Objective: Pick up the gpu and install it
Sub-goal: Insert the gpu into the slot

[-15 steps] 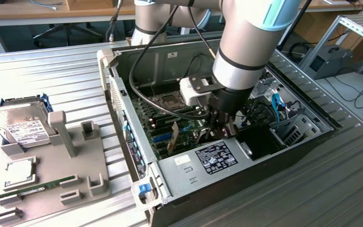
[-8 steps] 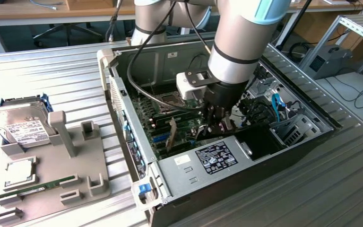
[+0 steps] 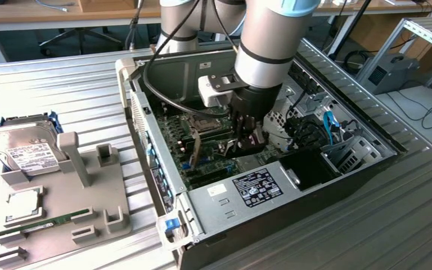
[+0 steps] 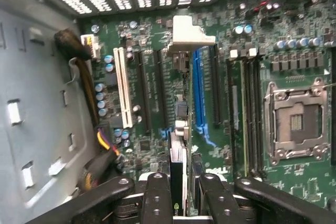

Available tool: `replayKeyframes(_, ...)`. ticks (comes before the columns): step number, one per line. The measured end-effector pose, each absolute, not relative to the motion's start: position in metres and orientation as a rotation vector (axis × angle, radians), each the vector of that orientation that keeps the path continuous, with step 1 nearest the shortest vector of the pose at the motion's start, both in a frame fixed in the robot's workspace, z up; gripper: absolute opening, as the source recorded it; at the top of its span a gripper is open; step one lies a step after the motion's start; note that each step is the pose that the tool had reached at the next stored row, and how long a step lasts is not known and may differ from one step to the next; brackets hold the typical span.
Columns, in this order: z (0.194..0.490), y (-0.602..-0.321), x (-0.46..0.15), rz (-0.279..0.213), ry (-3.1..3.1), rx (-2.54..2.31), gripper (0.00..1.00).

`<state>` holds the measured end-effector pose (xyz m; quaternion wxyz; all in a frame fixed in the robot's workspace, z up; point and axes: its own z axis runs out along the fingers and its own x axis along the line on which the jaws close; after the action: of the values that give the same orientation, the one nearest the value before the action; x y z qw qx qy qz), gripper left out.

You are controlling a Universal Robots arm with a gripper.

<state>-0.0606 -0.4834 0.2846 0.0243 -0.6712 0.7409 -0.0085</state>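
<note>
I am viewing a ribbed metal worktop (image 3: 58, 90) spanning the scene. Behind it, a wooden desk (image 3: 21, 11) is standing, with an office chair base (image 3: 77, 36) beneath. Cables (image 3: 426, 115) are lying at the exterior view's right.

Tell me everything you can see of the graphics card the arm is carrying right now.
The gpu, a thin dark circuit card, is seen edge-on in the wrist view, standing upright between the black gripper fingers, which are closed on its sides. A pale metal bracket tops one end. It hangs inside the open computer case, over the green motherboard, beside a blue expansion slot. Whether it is seated cannot be told.
</note>
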Motion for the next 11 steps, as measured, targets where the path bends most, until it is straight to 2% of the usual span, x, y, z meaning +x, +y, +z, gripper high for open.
replayKeyframes(5, 0.285, -0.472, -0.07, -0.036, 2.291, -2.086, 0.26)
replayKeyframes(11, 0.283, -0.471, -0.073, -0.036, 2.222, -2.16, 0.26)
